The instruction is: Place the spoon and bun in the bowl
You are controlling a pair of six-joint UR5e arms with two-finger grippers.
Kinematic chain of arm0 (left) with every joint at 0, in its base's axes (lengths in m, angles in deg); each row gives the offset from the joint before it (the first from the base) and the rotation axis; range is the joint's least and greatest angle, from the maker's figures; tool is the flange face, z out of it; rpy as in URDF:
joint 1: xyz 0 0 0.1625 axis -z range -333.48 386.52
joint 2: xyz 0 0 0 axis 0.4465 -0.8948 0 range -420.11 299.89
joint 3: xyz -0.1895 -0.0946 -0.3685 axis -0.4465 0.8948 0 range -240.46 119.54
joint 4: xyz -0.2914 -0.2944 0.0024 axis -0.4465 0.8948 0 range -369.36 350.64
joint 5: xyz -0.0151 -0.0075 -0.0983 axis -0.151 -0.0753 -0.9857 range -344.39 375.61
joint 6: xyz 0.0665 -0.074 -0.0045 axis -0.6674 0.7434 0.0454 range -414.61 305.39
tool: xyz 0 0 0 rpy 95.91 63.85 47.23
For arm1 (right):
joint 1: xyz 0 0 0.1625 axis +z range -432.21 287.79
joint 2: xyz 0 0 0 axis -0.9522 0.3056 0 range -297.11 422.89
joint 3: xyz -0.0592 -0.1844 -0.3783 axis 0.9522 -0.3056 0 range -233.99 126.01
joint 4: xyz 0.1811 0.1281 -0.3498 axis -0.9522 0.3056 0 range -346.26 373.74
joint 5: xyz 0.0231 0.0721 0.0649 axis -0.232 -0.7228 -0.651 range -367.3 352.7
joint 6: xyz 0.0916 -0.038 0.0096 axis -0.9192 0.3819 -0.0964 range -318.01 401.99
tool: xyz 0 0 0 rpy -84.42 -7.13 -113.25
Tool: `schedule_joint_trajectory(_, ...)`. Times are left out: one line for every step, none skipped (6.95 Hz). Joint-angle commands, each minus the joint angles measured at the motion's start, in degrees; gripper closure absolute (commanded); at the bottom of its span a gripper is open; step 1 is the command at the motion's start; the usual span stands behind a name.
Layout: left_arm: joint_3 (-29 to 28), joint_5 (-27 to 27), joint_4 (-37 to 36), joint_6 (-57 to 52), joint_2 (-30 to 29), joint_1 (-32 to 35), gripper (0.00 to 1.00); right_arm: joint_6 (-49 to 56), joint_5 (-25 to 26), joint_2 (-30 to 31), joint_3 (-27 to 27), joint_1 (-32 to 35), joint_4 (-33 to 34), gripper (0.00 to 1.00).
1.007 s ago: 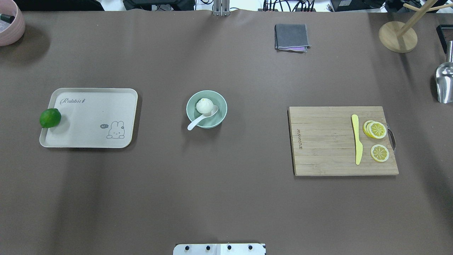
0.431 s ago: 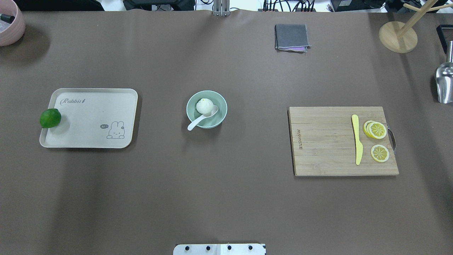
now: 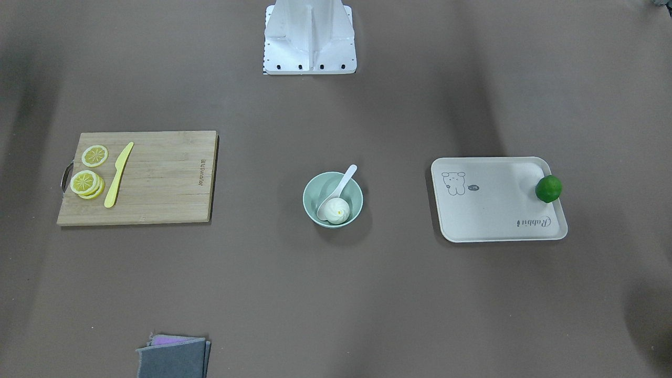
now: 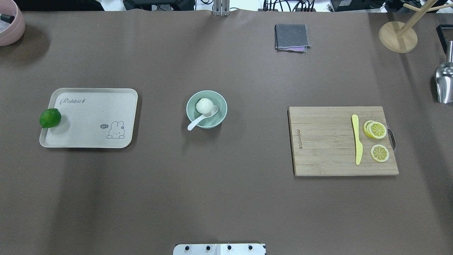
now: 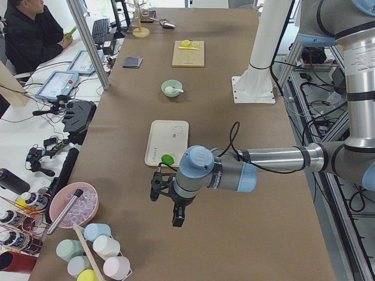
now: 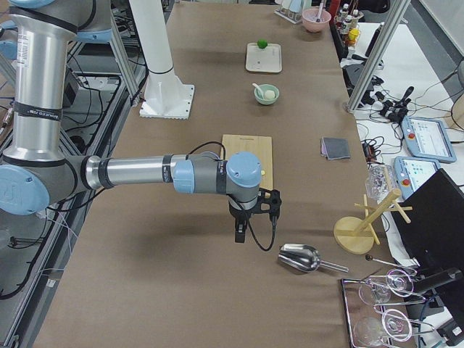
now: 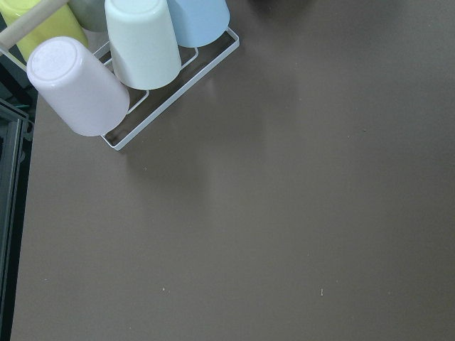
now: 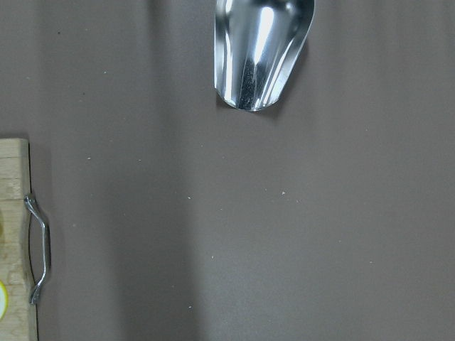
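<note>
Bun (image 4: 204, 105) and spoon (image 4: 198, 121) both sit in the bowl (image 4: 221, 107), mid-table, with the handle poking over the rim. Task looks done. Left gripper (image 5: 166, 205) and right gripper (image 6: 246, 230) hang at the table's far ends; both are wide open. Next move: none needed, I reckon.

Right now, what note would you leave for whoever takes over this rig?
Left gripper: hangs over the table past the tray, seen only from the side; jaws wide open.
Right gripper: past the cutting board, near the metal scoop; same.
Bun sits in the mint bowl; spoon has its scoop inside beside it, handle out over the rim.
Done: both items in the bowl.
Left: nothing apparent.
</note>
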Motion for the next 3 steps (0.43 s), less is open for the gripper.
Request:
schedule_joint_trajectory(0.20,-0.13,-0.24,0.02,-0.01,0.04,0.02,0.03,0.30,-0.09,-0.09,-0.04,-0.01,0.00)
schedule_joint_trajectory(1.59,-0.13,-0.42,0.28,-0.10,-0.05,0.02,0.12,0.21,-0.09,-0.09,-0.04,-0.01,0.00)
schedule_joint_trajectory(3.09,-0.39,-0.68,6.02,-0.71,-1.00,0.02,0.03,0.21,-0.09,-0.09,-0.04,-0.01,0.00)
